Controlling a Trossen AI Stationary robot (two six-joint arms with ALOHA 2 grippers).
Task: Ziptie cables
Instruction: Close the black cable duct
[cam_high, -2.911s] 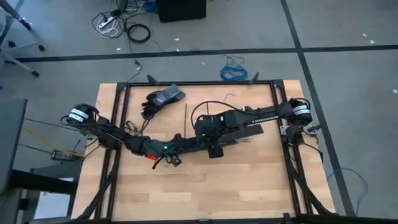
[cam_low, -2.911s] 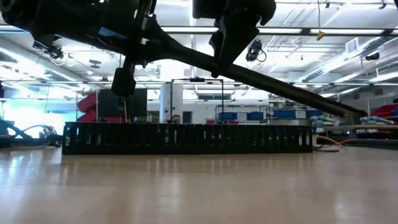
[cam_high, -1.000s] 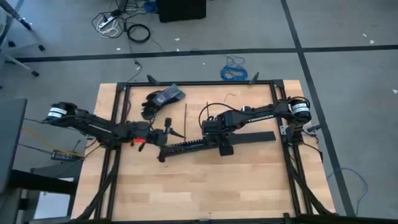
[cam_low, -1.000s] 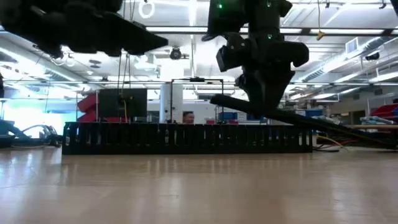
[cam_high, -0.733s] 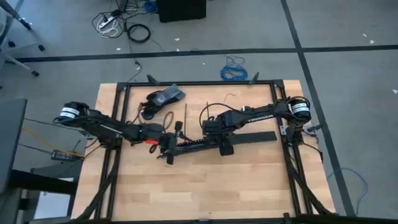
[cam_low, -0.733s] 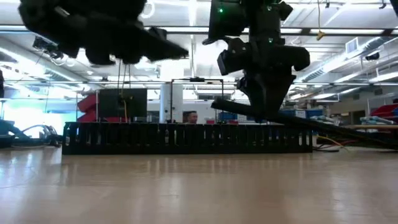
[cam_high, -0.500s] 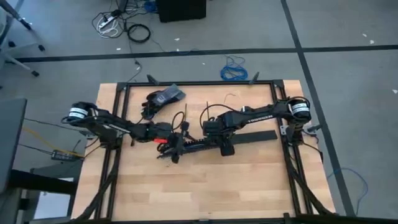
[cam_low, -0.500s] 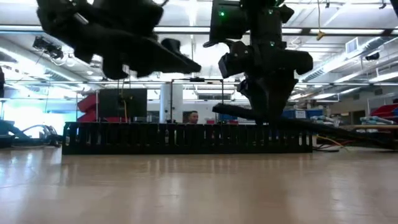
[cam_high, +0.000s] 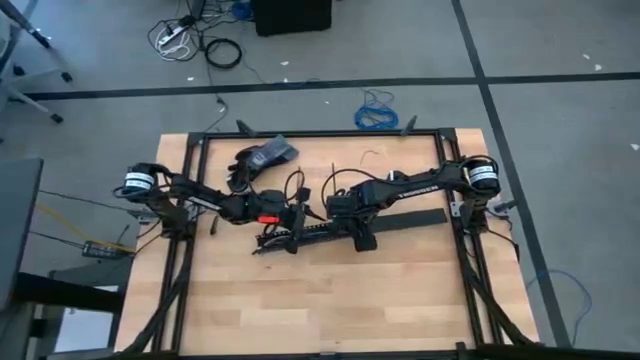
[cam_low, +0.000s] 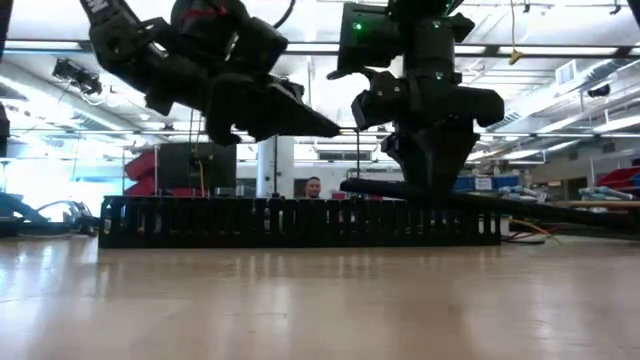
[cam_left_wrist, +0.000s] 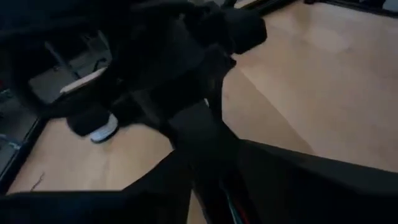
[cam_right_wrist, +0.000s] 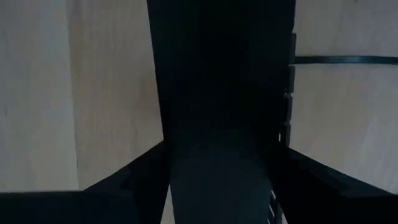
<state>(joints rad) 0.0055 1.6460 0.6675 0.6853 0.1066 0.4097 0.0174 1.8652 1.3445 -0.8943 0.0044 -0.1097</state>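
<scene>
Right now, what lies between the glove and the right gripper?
In the high view, the left gripper sits between the glove and the right gripper, over the channel.

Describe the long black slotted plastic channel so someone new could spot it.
On the light wooden table, look at the centre where both arms meet. The long black slotted plastic channel lies there. Unlike the smooth flat black bar beside it, its wall is a row of comb-like teeth.

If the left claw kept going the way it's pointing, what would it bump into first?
Probably the right gripper. The left gripper points across the table at it, just above the black slotted channel; height is hard to judge.
</scene>
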